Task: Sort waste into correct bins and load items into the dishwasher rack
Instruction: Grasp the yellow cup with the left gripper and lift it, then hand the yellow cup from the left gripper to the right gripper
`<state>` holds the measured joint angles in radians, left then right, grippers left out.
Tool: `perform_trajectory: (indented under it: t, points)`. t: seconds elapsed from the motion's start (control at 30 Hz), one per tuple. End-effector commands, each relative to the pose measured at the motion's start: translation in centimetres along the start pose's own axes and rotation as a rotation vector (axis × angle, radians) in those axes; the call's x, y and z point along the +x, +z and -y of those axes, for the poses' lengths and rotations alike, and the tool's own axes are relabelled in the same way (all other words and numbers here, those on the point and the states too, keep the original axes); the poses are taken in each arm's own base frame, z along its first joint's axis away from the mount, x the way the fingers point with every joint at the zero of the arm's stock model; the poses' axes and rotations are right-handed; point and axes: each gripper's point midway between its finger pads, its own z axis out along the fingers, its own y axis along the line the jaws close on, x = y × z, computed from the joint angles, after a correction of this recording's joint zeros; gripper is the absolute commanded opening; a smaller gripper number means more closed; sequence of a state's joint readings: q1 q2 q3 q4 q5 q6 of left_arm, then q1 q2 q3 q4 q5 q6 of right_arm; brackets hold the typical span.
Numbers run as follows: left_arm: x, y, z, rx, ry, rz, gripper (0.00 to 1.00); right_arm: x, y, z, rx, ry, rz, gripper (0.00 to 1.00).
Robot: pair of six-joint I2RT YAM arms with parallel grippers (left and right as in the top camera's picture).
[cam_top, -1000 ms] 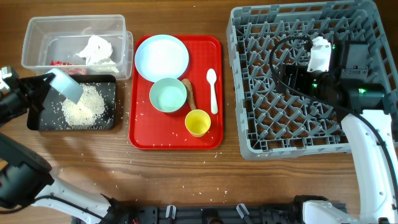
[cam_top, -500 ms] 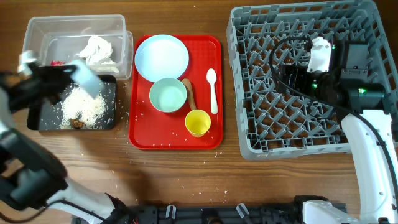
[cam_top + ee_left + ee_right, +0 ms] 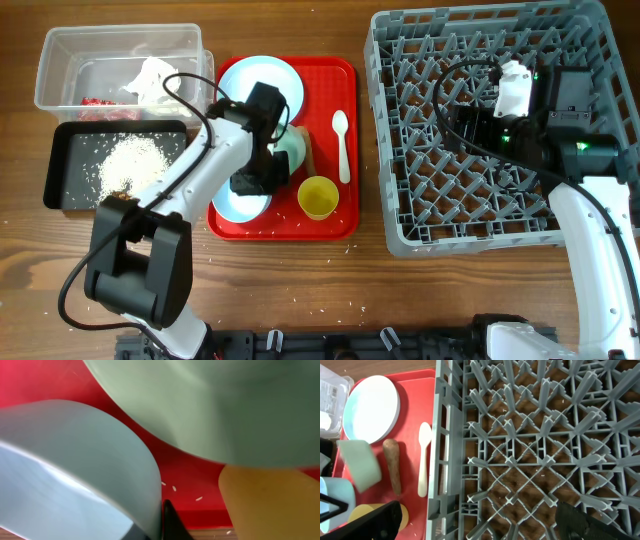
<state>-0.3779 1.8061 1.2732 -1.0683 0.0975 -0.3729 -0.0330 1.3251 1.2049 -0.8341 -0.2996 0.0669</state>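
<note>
Hanging over the rack (image 3: 400, 215), which fills the table's (image 3: 300, 290) 3 o'clock side, my right gripper (image 3: 479, 510) has its fingers (image 3: 370, 520) spread wide with nothing between them. The red tray (image 3: 290, 225) sits at the centre; the tub (image 3: 60, 45) is at 10 o'clock and the black tray (image 3: 65, 190) at 9 o'clock, at the tub's 6 o'clock. My left gripper (image 3: 252, 183) clamps the rim of the blue bowl (image 3: 235, 207) at the red tray's 7 o'clock corner; whether the bowl rests on the tray I cannot tell. The plate (image 3: 240, 80) lies at that tray's 12 o'clock, partly covered by my left arm (image 3: 205, 155). The mint bowl (image 3: 360, 465) is tipped near the middle, the cup (image 3: 318, 197) stands at 5 o'clock, the spoon (image 3: 341, 145) lies at 3 o'clock, and the stick (image 3: 393, 465) lies between mint bowl and spoon. The tissue (image 3: 155, 75) and wrapper (image 3: 95, 102) lie in the tub. Crumbs (image 3: 135, 160) are heaped in the black tray, with a brown lump (image 3: 120, 188) at their 7 o'clock edge. Stray grains dot the table too.
</note>
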Motion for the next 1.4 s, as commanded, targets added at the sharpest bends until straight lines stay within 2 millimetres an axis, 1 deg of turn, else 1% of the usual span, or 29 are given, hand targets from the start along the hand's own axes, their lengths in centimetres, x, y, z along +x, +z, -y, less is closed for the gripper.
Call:
perform_trajectory:
  t: [0.0, 0.03, 0.1, 0.17, 0.27, 0.33, 0.37, 0.43, 0.5, 0.53, 0.6, 0.63, 0.73, 0.77, 0.8, 0.87, 0.93, 0.97, 1.0, 1.03, 1.07, 1.1, 1.13, 1.17, 1.2, 1.23, 1.27, 1.3, 1.37]
  points:
    - [0.3, 0.2, 0.7, -0.029, -0.013, 0.025, 0.28, -0.2, 0.1, -0.3, -0.017, 0.011, -0.004, 1.0]
    - [0.6, 0.2, 1.0, -0.032, -0.002, 0.018, 0.39, -0.2, 0.1, -0.3, -0.017, 0.011, -0.004, 1.0]
    - [1.0, -0.1, 1.5, -0.007, -0.001, -0.001, 0.48, -0.2, 0.1, -0.3, -0.017, 0.01, -0.003, 1.0]
    - [0.8, -1.7, 2.0, 0.012, -0.001, -0.004, 0.51, -0.2, 0.1, -0.3, -0.017, 0.011, -0.004, 1.0]
    - [-0.2, -5.1, 3.1, 0.052, 0.023, 0.067, 0.54, -0.2, 0.1, -0.3, -0.017, 0.01, -0.003, 1.0]
    - [-0.5, -6.7, 4.1, 0.112, 0.082, 0.112, 0.61, -0.2, 0.1, -0.3, -0.017, 0.011, -0.004, 1.0]
    - [0.0, -7.2, 5.1, 0.173, 0.141, 0.103, 0.61, -0.2, 0.1, -0.3, -0.017, 0.011, -0.003, 1.0]
    - [0.9, -6.4, 5.8, 0.181, 0.193, 0.07, 0.58, -0.2, 0.1, -0.3, -0.017, 0.011, -0.003, 1.0]
    - [1.7, -4.4, 5.9, 0.155, 0.225, 0.031, 0.56, -0.1, 0.1, -0.3, -0.017, 0.012, -0.006, 1.0]
    - [1.8, -3.1, 6.0, 0.147, 0.231, 0.027, 0.55, -0.1, 0.1, -0.3, -0.017, 0.012, -0.007, 1.0]
    - [1.4, -1.7, 5.8, 0.128, 0.239, 0.043, 0.53, -0.1, 0.1, -0.3, -0.017, 0.012, -0.007, 1.0]
    - [1.4, -1.0, 5.7, 0.121, 0.236, 0.049, 0.5, -0.1, 0.1, -0.3, -0.017, 0.012, -0.008, 1.0]
    - [1.6, -0.1, 5.4, 0.116, 0.236, 0.044, 0.3, 0.1, 0.1, -0.3, -0.017, 0.015, -0.015, 1.0]
    - [1.5, 0.1, 5.5, 0.118, 0.238, 0.049, 0.22, 0.1, 0.1, -0.3, -0.017, 0.014, -0.015, 1.0]
    - [1.3, 0.6, 5.5, 0.124, 0.24, 0.061, 0.17, 0.1, 0.1, -0.3, -0.017, 0.015, -0.015, 1.0]
    - [1.3, 1.2, 5.5, 0.129, 0.242, 0.071, 0.04, 0.3, 0.1, -0.3, -0.016, 0.017, -0.023, 1.0]
    - [1.2, 1.2, 5.5, 0.131, 0.243, 0.074, 0.04, 0.6, 0.1, -0.3, -0.016, 0.022, -0.037, 1.0]
    - [1.0, 1.0, 5.9, 0.148, 0.244, 0.081, 0.04, 0.7, 0.1, -0.6, -0.034, 0.024, -0.042, 1.0]
    - [1.0, 0.2, 6.8, 0.206, 0.248, 0.076, 0.04, 0.9, 0.0, -1.8, -0.102, 0.025, -0.048, 1.0]
    - [0.9, -1.4, 8.2, 0.307, 0.258, 0.069, 0.04, 0.9, -0.3, -3.3, -0.192, 0.024, -0.052, 1.0]
    - [0.7, -3.8, 9.7, 0.434, 0.275, 0.072, 0.04, 0.8, -0.6, -4.8, -0.28, 0.015, -0.049, 1.0]
    - [0.5, -5.5, 10.5, 0.511, 0.276, 0.081, 0.04, 0.6, -0.9, -5.9, -0.346, 0.003, -0.041, 1.0]
    - [0.2, -7.8, 11.4, 0.608, 0.281, 0.095, 0.04, 0.4, -1.3, -6.8, -0.406, -0.013, -0.032, 1.0]
    - [-0.1, -10.5, 12.1, 0.721, 0.29, 0.114, 0.04, 0.1, -1.7, -7.6, -0.456, -0.022, -0.019, 1.0]
    - [-0.3, -14.4, 12.7, 0.895, 0.311, 0.132, 0.04, -0.5, -2.1, -8.5, -0.514, -0.04, 0.006, 1.0]
    - [-0.3, -17.2, 12.9, 1.032, 0.333, 0.14, 0.04, -1.1, -2.7, -9.4, -0.574, -0.063, 0.034, 1.0]
    - [-0.3, -19.1, 12.7, 1.131, 0.348, 0.142, 0.04, -1.6, -3.4, -10.4, -0.642, -0.098, 0.062, 0.99]
    - [-0.3, -21.1, 12.2, 1.249, 0.355, 0.127, 0.04, -2.0, -4.9, -12.2, -0.771, -0.186, 0.111, 0.99]
    - [-0.3, -23.1, 11.5, 1.351, 0.37, 0.116, 0.04, -2.4, -6.6, -13.8, -0.898, -0.271, 0.161, 0.98]
